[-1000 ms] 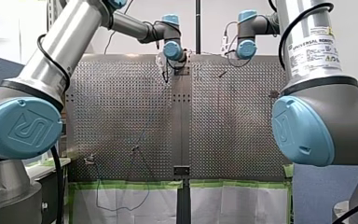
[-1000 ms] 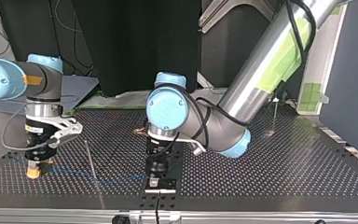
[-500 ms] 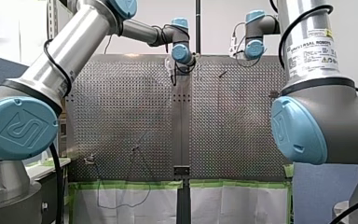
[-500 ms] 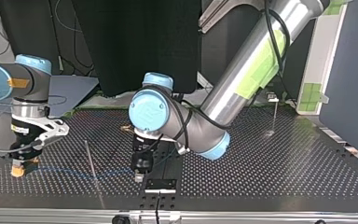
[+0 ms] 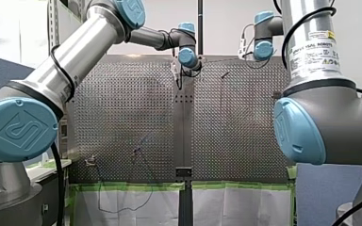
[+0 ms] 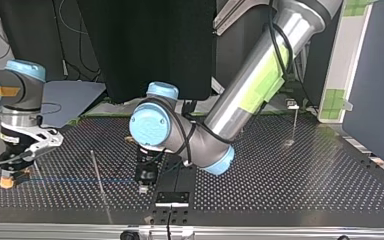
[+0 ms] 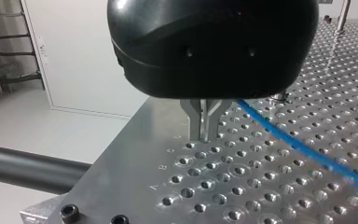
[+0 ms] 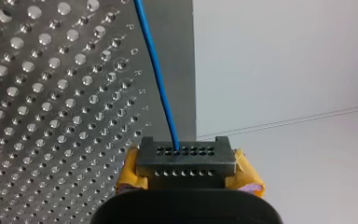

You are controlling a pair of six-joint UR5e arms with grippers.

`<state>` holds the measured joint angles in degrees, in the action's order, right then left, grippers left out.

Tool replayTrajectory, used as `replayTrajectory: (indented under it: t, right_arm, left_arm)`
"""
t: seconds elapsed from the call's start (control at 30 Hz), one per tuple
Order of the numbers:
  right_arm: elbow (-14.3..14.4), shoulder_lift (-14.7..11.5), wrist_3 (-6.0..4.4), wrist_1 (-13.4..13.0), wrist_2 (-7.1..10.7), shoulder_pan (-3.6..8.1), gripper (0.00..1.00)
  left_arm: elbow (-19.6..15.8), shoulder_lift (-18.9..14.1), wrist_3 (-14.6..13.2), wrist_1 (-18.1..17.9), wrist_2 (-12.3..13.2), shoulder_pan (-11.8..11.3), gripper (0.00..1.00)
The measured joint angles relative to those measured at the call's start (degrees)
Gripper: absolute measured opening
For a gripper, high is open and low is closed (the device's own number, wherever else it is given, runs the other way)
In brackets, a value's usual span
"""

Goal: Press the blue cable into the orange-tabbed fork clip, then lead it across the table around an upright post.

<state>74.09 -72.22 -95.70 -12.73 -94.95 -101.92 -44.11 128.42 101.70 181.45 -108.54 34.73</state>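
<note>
Perforated metal table point(image 6: 290, 185), with a small black plate point(image 6: 172, 198) fixed at the middle of the edge nearest the top view. Behind it, a black curtain point(image 6: 145, 45). In the front view, green tape point(image 5: 122, 186) along the near edge, a white sheet point(image 5: 235, 207) hanging below. Two black screws point(image 7: 70, 213) near a table corner.

Shifted toward top view's left over the last second: my left gripper point(image 6: 142, 188), off the black bracket point(image 6: 171, 197) it hung over, now just beside its corner and nearer the thin rod point(image 6: 98, 175). Likewise shifted left: my right gripper point(image 6: 7, 181), now near the table's point(image 6: 290, 190) edge. Blue cable point(image 6: 75, 180) between the two drawn out longer and straighter, earlier slanting down. In front view, both wrists moved toward the right, left elbow swung lower.
</note>
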Motion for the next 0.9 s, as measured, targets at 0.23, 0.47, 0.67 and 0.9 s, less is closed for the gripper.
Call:
replayTrajectory:
  t: [0.23,0.47,0.67,0.9]
  right_arm:
    - [0.1,0.6,-0.05,0.0,0.45,1.35,0.0]
    - [0.1,1.0,-0.11,0.0,1.14,1.94,0.0]
    - [0.4,1.7,-0.06,-0.1,1.77,2.09,0.0]
    - [0.5,3.0,-0.1,-0.1,3.4,2.16,0.0]
  left_arm:
    - [0.5,2.1,0.0,0.3,-0.1,0.5,0.0]
    - [0.0,2.6,0.1,0.1,0.0,0.8,0.0]
    - [-0.2,2.8,0.1,0.1,-0.2,0.9,0.0]
    - [-2.0,2.9,-0.2,0.1,-0.4,0.6,0.0]
